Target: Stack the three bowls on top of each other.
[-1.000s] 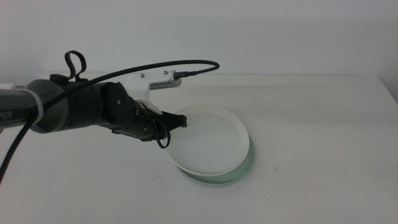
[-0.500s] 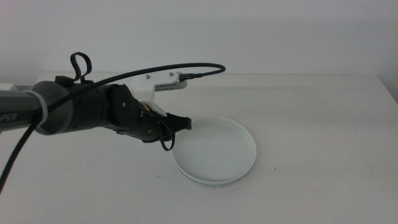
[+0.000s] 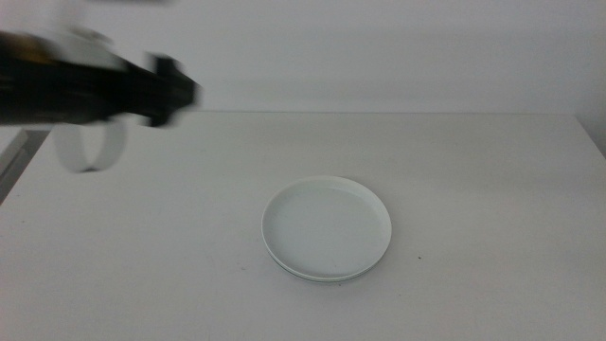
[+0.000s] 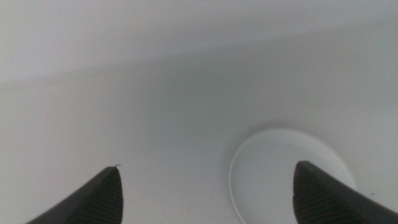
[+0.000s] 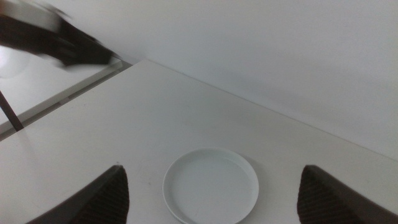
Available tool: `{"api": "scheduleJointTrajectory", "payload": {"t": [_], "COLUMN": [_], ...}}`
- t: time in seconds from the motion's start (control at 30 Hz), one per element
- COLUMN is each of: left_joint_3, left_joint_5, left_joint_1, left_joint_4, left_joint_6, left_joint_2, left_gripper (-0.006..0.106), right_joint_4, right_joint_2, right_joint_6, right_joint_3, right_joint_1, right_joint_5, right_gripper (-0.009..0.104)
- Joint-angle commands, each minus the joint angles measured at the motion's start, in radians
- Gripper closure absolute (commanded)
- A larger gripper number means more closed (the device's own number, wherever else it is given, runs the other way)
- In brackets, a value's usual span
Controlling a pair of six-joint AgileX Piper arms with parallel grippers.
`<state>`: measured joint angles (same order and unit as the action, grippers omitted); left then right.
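The white bowl (image 3: 327, 225) lies flat on top of a stack in the middle of the table. Only a thin pale rim (image 3: 322, 278) of what lies beneath shows at its front edge; I cannot tell the grey and mint green bowls apart. The stack also shows in the left wrist view (image 4: 286, 171) and the right wrist view (image 5: 211, 186). My left gripper (image 3: 180, 93) is blurred, high at the far left, well away from the stack; its jaws (image 4: 206, 167) are open and empty. My right gripper (image 5: 211, 168) is open and empty, high above the table, out of the middle view.
The white table (image 3: 473, 189) ends at a far edge against a pale wall. Its left edge (image 3: 19, 156) shows a gap to the floor. The left arm (image 5: 56, 40) appears blurred in the right wrist view.
The left gripper has let go of the white bowl, which settled flat on the stack. The left arm has since pulled up and back to the far left.
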<state>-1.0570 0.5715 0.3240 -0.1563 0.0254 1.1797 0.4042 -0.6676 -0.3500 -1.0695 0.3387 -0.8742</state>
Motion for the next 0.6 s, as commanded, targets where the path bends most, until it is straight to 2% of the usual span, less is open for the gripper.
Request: {"api": "scheduleJointTrajectory", "payload": {"t": [0.0, 0.13, 0.23, 0.57], "left_joint_3": [0.000, 0.037, 0.049, 0.047], "left_joint_5": [0.138, 0.188, 0.210, 0.196], "left_joint_1": [-0.017, -0.026, -0.026, -0.026], "left_joint_4": [0.041, 0.156, 0.223, 0.246], "left_joint_6": [-0.017, -0.154, -0.224, -0.232], "left_joint_2": [-0.198, -0.451, -0.520, -0.518], "left_gripper": [0.007, 0.007, 0.007, 0.007], "right_joint_4": [-0.001, -0.001, -0.001, -0.001], "right_joint_2": [0.004, 0.004, 0.004, 0.004], "right_joint_6": [-0.005, -0.005, -0.005, -0.005], "right_joint_3": [0.006, 0.006, 0.006, 0.006], "right_joint_1": [-0.009, -0.009, -0.009, -0.009], "right_joint_5": [0.009, 0.009, 0.009, 0.009], "right_gripper": [0.018, 0.018, 0.018, 0.018]}}
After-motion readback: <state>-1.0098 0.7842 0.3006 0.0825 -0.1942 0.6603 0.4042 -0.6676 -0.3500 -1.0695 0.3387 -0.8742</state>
